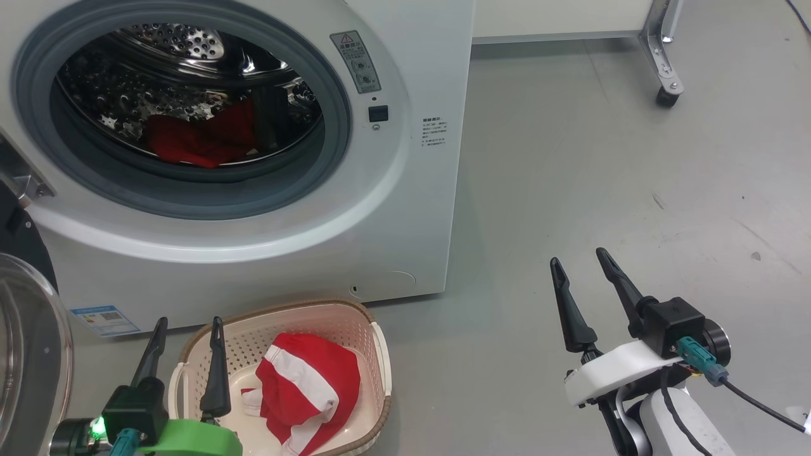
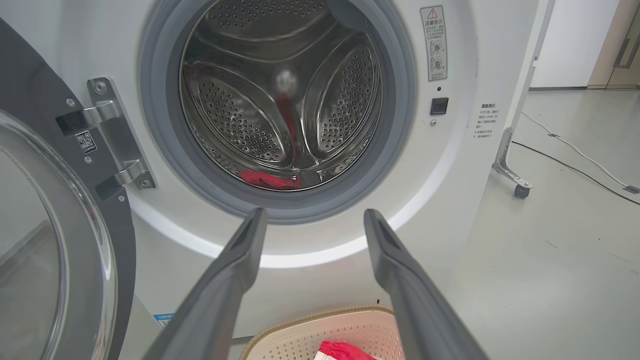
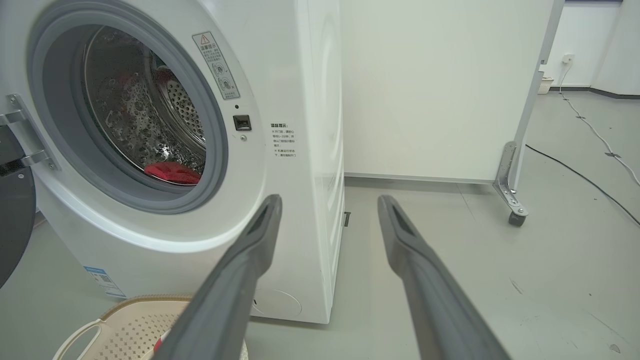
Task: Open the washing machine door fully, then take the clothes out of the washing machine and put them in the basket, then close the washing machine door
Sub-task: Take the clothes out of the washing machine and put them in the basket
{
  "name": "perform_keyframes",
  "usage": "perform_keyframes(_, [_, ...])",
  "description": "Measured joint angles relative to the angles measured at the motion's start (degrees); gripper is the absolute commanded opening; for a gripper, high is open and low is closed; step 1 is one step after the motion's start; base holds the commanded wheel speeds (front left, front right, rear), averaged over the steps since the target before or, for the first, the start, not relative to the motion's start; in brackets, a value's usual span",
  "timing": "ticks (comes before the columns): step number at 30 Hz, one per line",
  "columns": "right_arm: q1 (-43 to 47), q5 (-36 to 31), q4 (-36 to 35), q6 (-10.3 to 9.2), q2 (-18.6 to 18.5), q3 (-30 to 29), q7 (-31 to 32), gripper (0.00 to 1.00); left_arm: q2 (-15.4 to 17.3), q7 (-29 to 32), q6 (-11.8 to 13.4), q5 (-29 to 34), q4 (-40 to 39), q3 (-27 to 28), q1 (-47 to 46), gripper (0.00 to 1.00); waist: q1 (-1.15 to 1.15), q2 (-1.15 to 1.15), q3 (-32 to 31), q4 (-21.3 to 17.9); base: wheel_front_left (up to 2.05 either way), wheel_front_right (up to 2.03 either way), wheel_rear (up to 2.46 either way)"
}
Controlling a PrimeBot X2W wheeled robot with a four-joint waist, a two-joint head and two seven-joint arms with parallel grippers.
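I have the washing machine door (image 1: 28, 354) standing wide open. One red-and-white garment (image 1: 310, 386) lies in the basket (image 1: 355, 313) before the washing machine (image 1: 405, 209); a red garment (image 1: 199, 142) waits in the drum. Left gripper (image 1: 189, 321) and right gripper (image 1: 578, 256) hover, fingers spread, empty. That piece and closing the door are left

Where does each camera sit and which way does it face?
Head view: on the robot's head, looking forward and down at the washing machine and basket; left gripper lower left, right gripper lower right, both open.
Left wrist view: on the left wrist, facing straight into the drum; its own fingers rise from below.
Right wrist view: on the right wrist, facing the machine's right front corner and floor; own fingers show.
Shared: both wrist views catch the red clothes in the drum.
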Motion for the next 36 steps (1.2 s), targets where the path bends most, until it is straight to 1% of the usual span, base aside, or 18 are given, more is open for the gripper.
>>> perform_keyframes(8, [0.0, 0.0, -0.6, 0.01, 0.0, 0.4, 0.0, 1.00, 0.0, 0.3, 0.0, 0.0, -0.8, -0.4, 0.1, 1.00, 0.00, 0.00, 0.7, -0.1, 0.00, 0.00, 0.00])
perform_keyframes(15, [-0.3, -0.3, -1.7, 0.25, 0.0, 1.0, 0.0, 1.00, 0.3, 2.1, 0.1, 0.1, -0.9, -0.6, -0.9, 1.00, 0.00, 0.00, 2.7, -0.5, 0.00, 0.00, 0.00])
perform_keyframes(22, [-2.0, -0.8, -3.3, 0.30, 0.0, 1.4, 0.0, 1.00, 0.3, 4.0, 0.0, 0.1, -0.8, -0.8, -7.8, 1.00, 0.00, 0.00, 6.3, -1.0, 0.00, 0.00, 0.00])
perform_keyframes(24, [-2.8, -0.8, -3.7, 0.69, 0.0, 1.7, 0.0, 1.00, 0.3, 5.1, -0.1, 0.1, 0.0, -0.8, -10.0, 1.00, 0.00, 0.00, 7.6, -1.2, 0.00, 0.00, 0.00])
perform_keyframes(28, [-4.9, -0.8, -4.8, 0.76, 0.0, 2.9, 0.0, 1.00, 0.7, 6.9, -0.4, -0.2, 1.9, -0.5, -14.3, 1.00, 0.00, 0.00, 10.4, -1.8, 0.00, 0.00, 0.00])
perform_keyframes(34, [-7.4, -0.6, -6.5, 0.75, 0.0, 4.0, 0.0, 1.00, 3.6, 10.7, -0.6, 1.0, 5.5, -0.5, -20.3, 1.00, 0.01, 0.00, 15.0, -3.2, 0.00, 0.00, 0.00])
perform_keyframes(35, [-7.7, -0.4, -6.7, 0.74, 0.0, 4.2, 0.0, 1.00, 4.0, 11.0, -0.7, 1.3, 6.1, -0.4, -21.7, 1.00, 0.01, 0.00, 15.8, -3.5, 0.00, 0.00, 0.00])
perform_keyframes(36, [-8.5, 0.2, -7.2, 0.64, 0.0, 4.6, 0.0, 1.00, 5.0, 12.5, -1.0, 2.0, 7.0, -0.3, -24.5, 1.00, 0.01, 0.00, 17.3, -4.0, 0.00, 0.00, 0.00])
